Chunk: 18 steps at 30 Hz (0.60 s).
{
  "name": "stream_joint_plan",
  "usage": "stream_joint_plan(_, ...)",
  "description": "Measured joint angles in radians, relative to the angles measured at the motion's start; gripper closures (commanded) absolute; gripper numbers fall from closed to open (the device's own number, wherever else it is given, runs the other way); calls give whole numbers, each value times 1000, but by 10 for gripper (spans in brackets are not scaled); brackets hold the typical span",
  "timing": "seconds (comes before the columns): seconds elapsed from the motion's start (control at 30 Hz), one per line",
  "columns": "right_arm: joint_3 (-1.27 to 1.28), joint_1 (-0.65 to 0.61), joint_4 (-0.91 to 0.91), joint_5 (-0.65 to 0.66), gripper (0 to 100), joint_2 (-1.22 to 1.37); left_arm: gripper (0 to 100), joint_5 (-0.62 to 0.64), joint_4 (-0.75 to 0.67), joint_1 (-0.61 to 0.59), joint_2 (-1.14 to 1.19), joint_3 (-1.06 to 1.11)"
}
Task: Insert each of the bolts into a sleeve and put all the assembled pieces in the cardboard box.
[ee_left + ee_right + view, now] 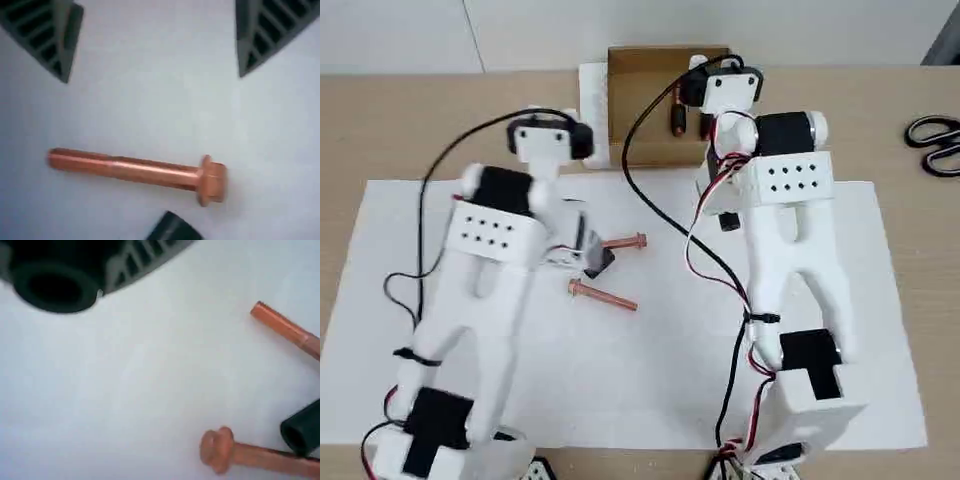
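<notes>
**A:** Bolts point(625, 242), where do they lie?

**B:** Both flat on the white sheet point(620, 380) between the arms, neither inside a sleeve. The far bolt point(135, 170) lies just beside the left fingers point(270, 35). The near bolt point(603, 295) lies apart from it, closer to the arm bases.

**A:** And those left fingers?

**B:** Spread wide and holding nothing. They hang over the sheet, and the near bolt lies past their tips.

**A:** The right fingers point(142, 255)?

**B:** They look closed on a black sleeve point(55, 287), which is off the sheet with its open end facing the camera. Their arm is on the side nearer the cardboard box point(660, 110).

**A:** Any other sleeve?

**B:** A second sleeve point(302, 432) lies right against the far bolt's shaft; I cannot tell whether they touch.

**A:** Where is the box?

**B:** At the far edge of the surface point(410, 110), beyond the sheet. A pair of scissors point(932, 140) lies on the bare wood, well off to the right.
</notes>
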Motion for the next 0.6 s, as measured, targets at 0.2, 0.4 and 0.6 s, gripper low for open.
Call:
stream_joint_plan(0.2,0,94,0,29,995,0,793,252,-95,38,3,18)
stream_joint_plan(0.4,0,138,0,63,994,0,793,290,-138,124,3,137)
stream_joint_plan(0.6,0,141,0,63,994,0,793,436,-322,133,3,308)
